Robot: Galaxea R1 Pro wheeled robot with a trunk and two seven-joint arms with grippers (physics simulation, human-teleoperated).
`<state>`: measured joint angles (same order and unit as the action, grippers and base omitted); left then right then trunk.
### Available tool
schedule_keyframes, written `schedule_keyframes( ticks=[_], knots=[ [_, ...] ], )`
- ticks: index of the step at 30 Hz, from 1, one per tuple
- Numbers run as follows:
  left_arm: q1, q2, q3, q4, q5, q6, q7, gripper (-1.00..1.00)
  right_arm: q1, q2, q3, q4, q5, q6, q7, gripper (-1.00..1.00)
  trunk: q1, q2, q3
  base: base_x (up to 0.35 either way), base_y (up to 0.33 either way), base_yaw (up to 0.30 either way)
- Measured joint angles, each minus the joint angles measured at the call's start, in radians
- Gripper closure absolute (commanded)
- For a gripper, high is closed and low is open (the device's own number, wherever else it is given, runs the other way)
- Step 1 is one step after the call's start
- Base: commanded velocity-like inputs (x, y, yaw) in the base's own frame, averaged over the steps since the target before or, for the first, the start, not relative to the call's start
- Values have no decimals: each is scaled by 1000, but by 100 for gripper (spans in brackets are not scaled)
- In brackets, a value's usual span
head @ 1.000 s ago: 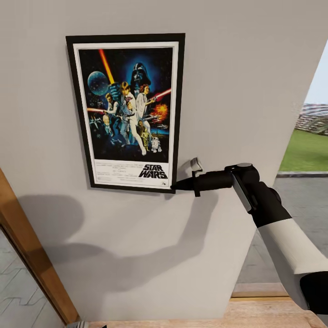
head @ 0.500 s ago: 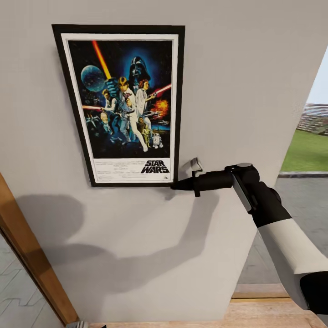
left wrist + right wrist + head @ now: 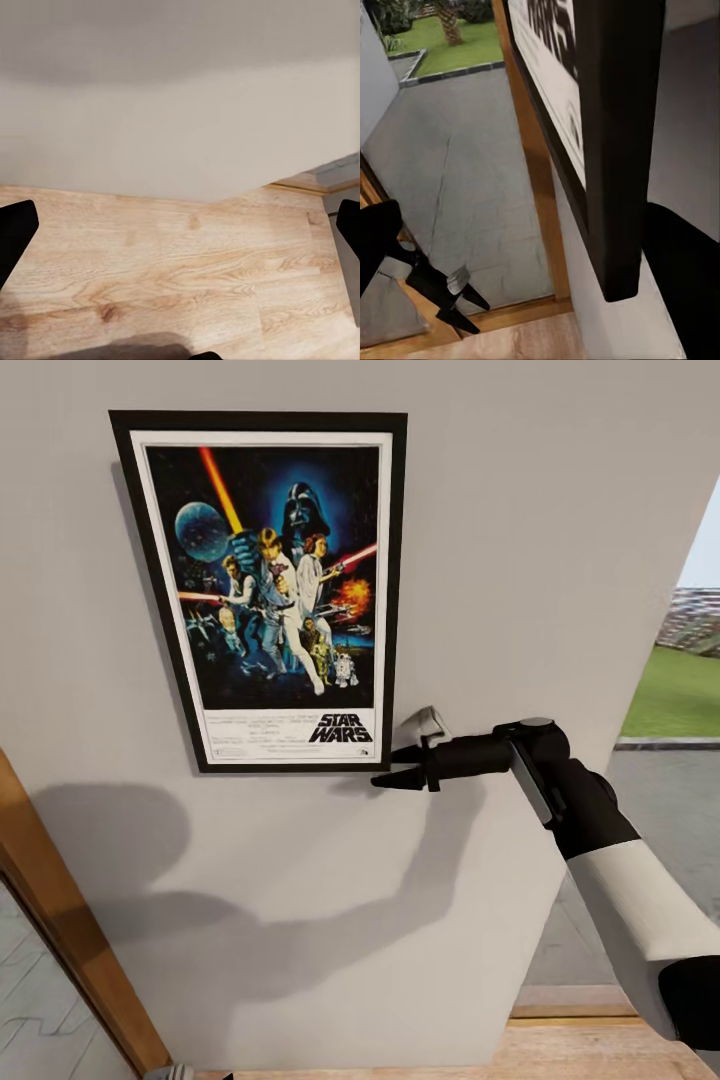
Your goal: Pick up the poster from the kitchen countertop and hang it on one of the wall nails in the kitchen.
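Observation:
The Star Wars poster (image 3: 265, 590), black-framed with a white inner border, hangs upright and flat against the grey wall (image 3: 520, 510). My right gripper (image 3: 393, 768) is open just off the poster's lower right corner, its fingers parted and free of the frame. In the right wrist view the frame's corner (image 3: 615, 225) stands between my two spread fingers (image 3: 686, 292), not touching them. My left gripper (image 3: 180, 225) is open and holds nothing, pointing at the wooden floor (image 3: 172, 277). The kitchen countertop is out of view.
A wooden door frame (image 3: 60, 920) slants up at the lower left. To the right of the wall an opening shows pavement and grass (image 3: 675, 690) outside. Wooden floor (image 3: 600, 1050) lies below the wall.
The poster rose a little and straightened against the wall. My right gripper, shut on its lower right corner before, has opened and let it go.

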<state>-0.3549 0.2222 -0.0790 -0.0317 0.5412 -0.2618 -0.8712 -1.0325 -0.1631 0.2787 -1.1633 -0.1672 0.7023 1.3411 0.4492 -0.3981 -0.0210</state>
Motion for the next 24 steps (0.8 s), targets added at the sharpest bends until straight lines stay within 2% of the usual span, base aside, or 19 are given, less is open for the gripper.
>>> schedule_keyframes(
  ticks=[15, 22, 23, 24],
  knots=[
    [0, 0, 0, 0, 0, 0, 0, -100, 0, 0, 1, 0, -5, 7, 9, -100, 0, 0, 0, 0, -1, 0],
    [0, 0, 0, 0, 0, 0, 0, -100, 0, 1, 0, -1, -4, 2, 53, -100, 0, 0, 0, -40, -142, 0],
    [0, 0, 0, 0, 0, 0, 0, -100, 0, 0, 0, 0, 5, -6, 1, -100, 0, 0, 0, -29, -92, 0],
    [0, 0, 0, 0, 0, 0, 0, -100, 0, 0, 0, 0, 8, -8, -3, -100, 0, 0, 0, -18, -59, 0]
  ],
)
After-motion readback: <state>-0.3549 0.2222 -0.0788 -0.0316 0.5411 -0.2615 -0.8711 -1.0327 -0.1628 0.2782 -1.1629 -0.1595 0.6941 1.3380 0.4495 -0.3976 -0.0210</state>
